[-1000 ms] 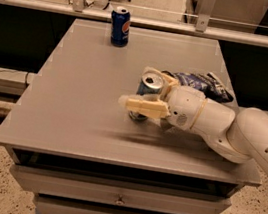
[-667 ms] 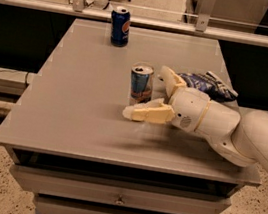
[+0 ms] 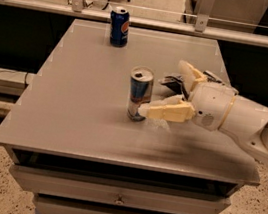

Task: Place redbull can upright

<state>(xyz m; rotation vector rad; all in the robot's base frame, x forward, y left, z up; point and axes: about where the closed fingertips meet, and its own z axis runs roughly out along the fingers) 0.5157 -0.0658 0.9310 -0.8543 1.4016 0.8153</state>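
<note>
The redbull can, slim with blue and silver panels and an open silver top, stands upright on the grey table near its middle. My gripper is just to the right of the can, low over the table and open. The near finger points left, with its tip at the can's lower right side. The far finger sticks up and back, apart from the can. Nothing is held between the fingers.
A shorter dark-blue can with a round red-white-blue logo stands at the table's far edge. A dark crumpled bag lies behind the gripper. A metal rail runs behind the table. Drawers sit under the front edge.
The gripper was at the can a second ago. It has since stayed open, leaving the can standing upright on the table, and has drawn slightly to the right.
</note>
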